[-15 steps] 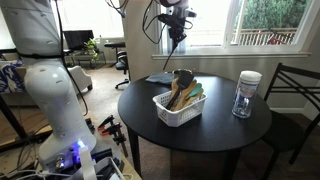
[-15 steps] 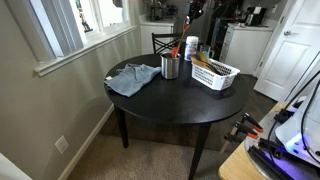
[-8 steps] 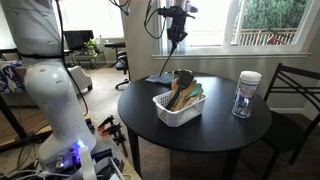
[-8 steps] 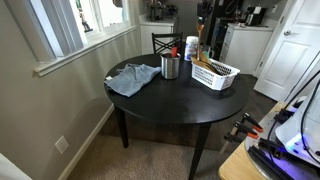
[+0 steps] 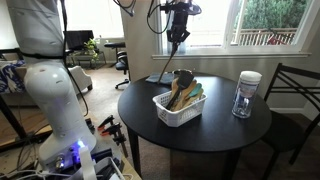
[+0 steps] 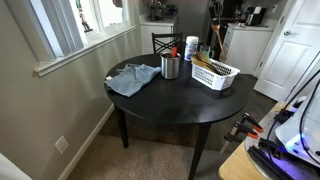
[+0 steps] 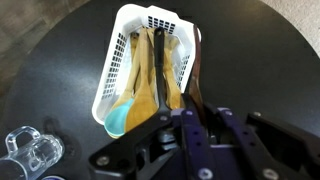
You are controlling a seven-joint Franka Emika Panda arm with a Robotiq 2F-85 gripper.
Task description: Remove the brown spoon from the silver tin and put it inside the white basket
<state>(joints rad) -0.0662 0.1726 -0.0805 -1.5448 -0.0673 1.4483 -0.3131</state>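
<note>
In an exterior view, we see the gripper (image 5: 177, 33) hanging high above the round black table (image 5: 215, 128), over its far edge. Its fingers point down, but from here we cannot tell how wide they stand, though a long thin spoon handle hangs from them. Below and slightly nearer the camera sits the white basket (image 5: 172, 113), with pale wooden utensils (image 5: 180, 95) leaning out of it. A blue cloth (image 5: 160, 78) lies just behind the basket. A clear glass mug and a white-lidded tub stand well apart, on the side of the table near the dark chair (image 5: 290, 90).

From the opposite side of the room, the silver tin (image 6: 170, 68) stands upright near the middle of the far part of the table, with the blue cloth beside it. The basket sits apart from the tin, towards the table's edge. Here the gripper is only a dark shape above the basket against a dark background, but we can see the spoon hanging from it.

The wrist view settles it. The jaws are drawn close on the head end of the brown spoon (image 7: 193, 70). The spoon runs from between the fingers along one long side of the basket. We cannot say whether its far end lies inside the rim or over it. Inside the basket we see the tan utensils and a light blue spoon (image 7: 118, 120). The glass mug shows at the lower corner.
</note>
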